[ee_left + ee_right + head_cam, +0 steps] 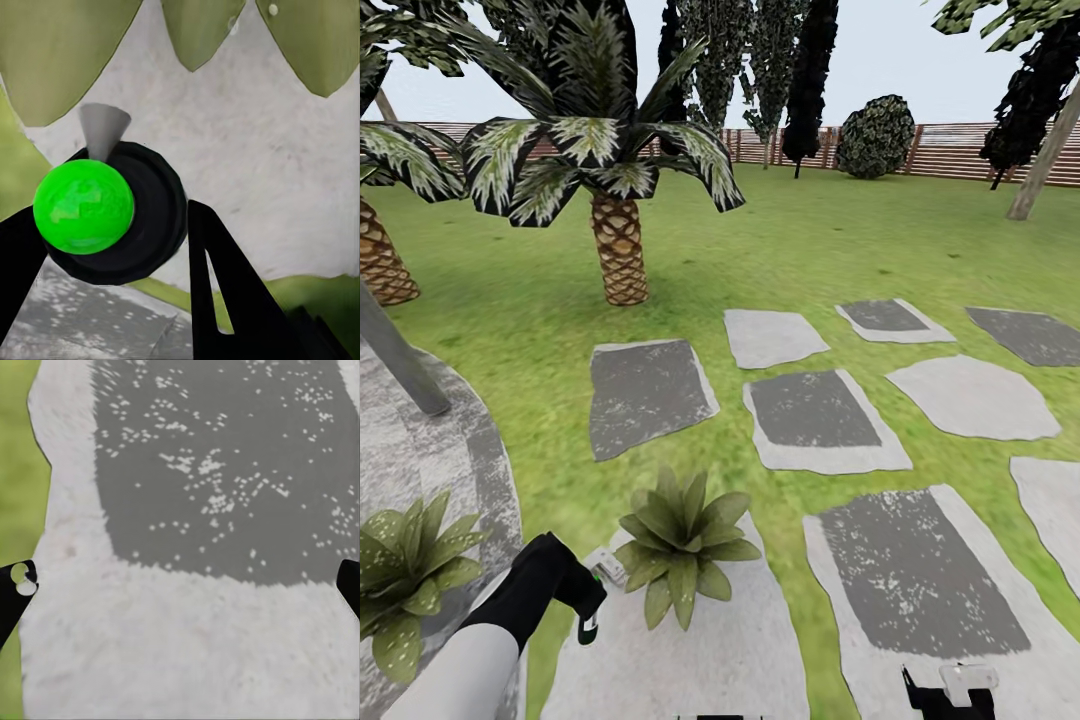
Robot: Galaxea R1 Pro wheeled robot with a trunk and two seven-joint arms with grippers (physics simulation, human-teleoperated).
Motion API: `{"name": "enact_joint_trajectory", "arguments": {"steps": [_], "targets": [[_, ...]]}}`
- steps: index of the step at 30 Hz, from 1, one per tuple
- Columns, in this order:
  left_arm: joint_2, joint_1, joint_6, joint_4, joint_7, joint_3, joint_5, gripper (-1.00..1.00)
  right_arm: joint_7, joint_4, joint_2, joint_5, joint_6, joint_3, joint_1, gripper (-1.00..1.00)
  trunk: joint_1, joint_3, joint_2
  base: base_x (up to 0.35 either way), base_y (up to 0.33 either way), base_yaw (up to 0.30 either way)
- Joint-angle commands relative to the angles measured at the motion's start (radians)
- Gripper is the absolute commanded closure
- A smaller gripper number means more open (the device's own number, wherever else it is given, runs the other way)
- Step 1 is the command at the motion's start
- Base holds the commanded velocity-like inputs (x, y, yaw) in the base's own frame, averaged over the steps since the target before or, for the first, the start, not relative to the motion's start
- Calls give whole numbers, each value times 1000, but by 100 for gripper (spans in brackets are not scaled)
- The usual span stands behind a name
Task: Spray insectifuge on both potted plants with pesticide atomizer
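Note:
My left gripper (588, 600) is shut on the pesticide atomizer (142, 217). In the left wrist view its dark round top, a bright green ball and a grey cone nozzle sit between my black fingers (225, 285). The nozzle points at broad green leaves (67, 52) close by. One potted plant (680, 545) stands on a pale stepping stone just right of that hand. The other potted plant (410, 585) sits on the paved patio at the lower left. My right gripper (950, 690) hangs open over a stepping stone, and its fingertips (15, 592) are wide apart.
Palms with scaly trunks (620, 250) rise behind the plants, and a grey post (395, 355) leans at the left. Grey stepping stones (820, 420) spread over the lawn to the right. A slatted fence (960, 150) and dark trees close the far side.

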Motion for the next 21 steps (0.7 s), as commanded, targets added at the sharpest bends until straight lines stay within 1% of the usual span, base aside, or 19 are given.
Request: {"name": "enact_joint_trajectory", "arguments": {"steps": [1, 7, 12, 16, 21], "targets": [[1, 0, 5, -1, -8, 3, -5, 100, 9, 0, 0, 1, -3, -8, -1, -100, 0, -1, 0, 62, 0, 0], [4, 1, 3, -5, -4, 3, -4, 100, 8, 0, 0, 1, -3, -8, -1, -100, 0, -1, 0, 10, 0, 0], [4, 1, 4, -8, -1, 2, -4, 100, 8, 0, 0, 1, -3, -8, -1, -100, 0, -1, 0, -192, 0, 0], [2, 1, 5, -10, 1, 3, -3, 100, 9, 0, 0, 1, -3, -8, -1, -100, 0, -1, 0, -39, 8, 0], [2, 1, 5, -11, 1, 4, -3, 100, 8, 0, 0, 1, -3, -8, -1, -100, 0, -1, 0, -3, 164, 0]]}}
